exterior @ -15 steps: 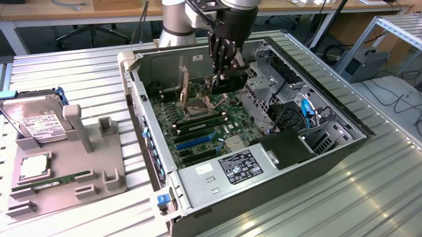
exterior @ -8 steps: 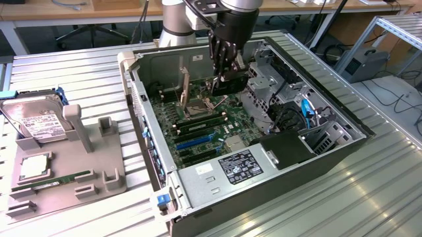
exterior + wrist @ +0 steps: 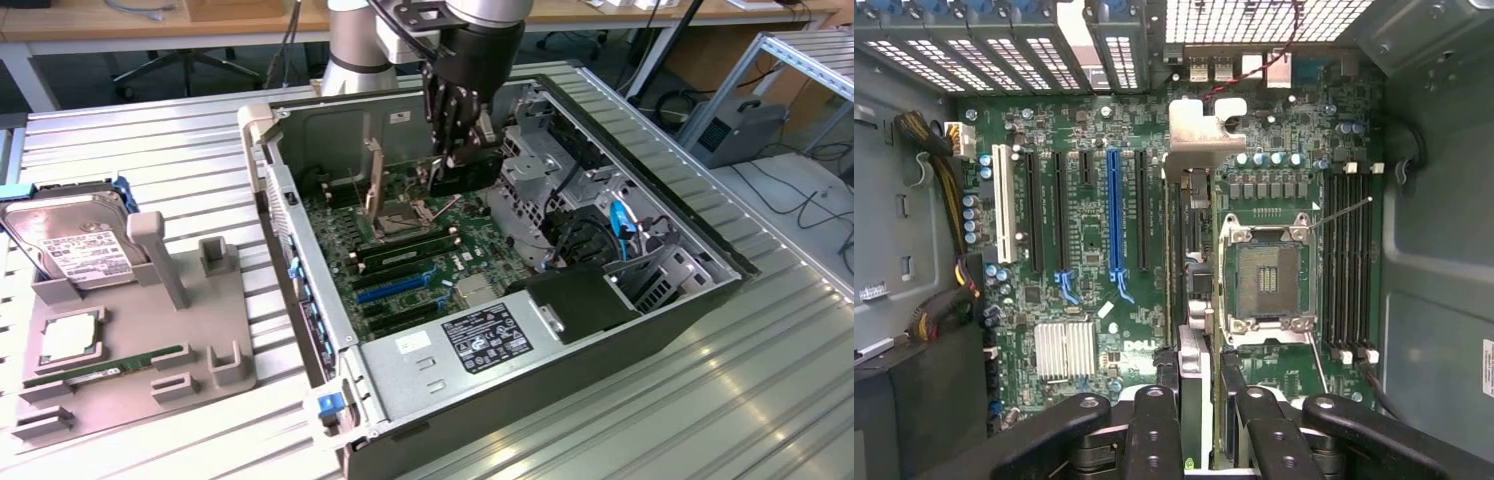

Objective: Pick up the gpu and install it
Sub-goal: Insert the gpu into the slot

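Gripper [image 3: 455, 150] is pinched on the gpu [image 3: 466, 177], gripping its upper edge. The card hangs edge-down above the motherboard [image 3: 1084, 300] inside the open case [image 3: 271, 190]. Judged light, stiff and fragile (exposed components). Best held by the board edge, away from the silver bracket [image 3: 1204, 135].

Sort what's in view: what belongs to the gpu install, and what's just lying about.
Job: gpu, gripped in the claw; motherboard in the open case below it.
Lying about: hard drive, memory stick and square chip, all on the grey holder beside the case.
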You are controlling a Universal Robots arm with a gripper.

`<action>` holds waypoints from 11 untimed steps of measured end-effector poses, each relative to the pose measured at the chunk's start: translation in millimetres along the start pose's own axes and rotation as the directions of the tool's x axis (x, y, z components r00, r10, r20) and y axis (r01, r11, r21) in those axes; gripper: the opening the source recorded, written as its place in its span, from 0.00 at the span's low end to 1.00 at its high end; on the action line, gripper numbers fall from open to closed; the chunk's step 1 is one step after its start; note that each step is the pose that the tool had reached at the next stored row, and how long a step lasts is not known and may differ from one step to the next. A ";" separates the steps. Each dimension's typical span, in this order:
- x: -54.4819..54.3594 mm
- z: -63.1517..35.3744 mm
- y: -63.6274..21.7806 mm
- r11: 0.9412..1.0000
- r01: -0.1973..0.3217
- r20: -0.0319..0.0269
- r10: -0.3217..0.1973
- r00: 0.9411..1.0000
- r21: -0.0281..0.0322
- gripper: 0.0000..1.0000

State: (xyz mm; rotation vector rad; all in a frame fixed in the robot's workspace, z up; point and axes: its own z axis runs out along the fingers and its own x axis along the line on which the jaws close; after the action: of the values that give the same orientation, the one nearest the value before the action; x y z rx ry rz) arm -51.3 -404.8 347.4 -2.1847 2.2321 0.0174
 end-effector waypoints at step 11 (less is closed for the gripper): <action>3.9 2.7 1.2 1.000 -0.002 0.000 0.002 1.000 0.000 0.27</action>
State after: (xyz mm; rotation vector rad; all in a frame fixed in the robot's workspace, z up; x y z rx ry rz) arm -52.6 -408.6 344.7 -2.1829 2.2340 0.0173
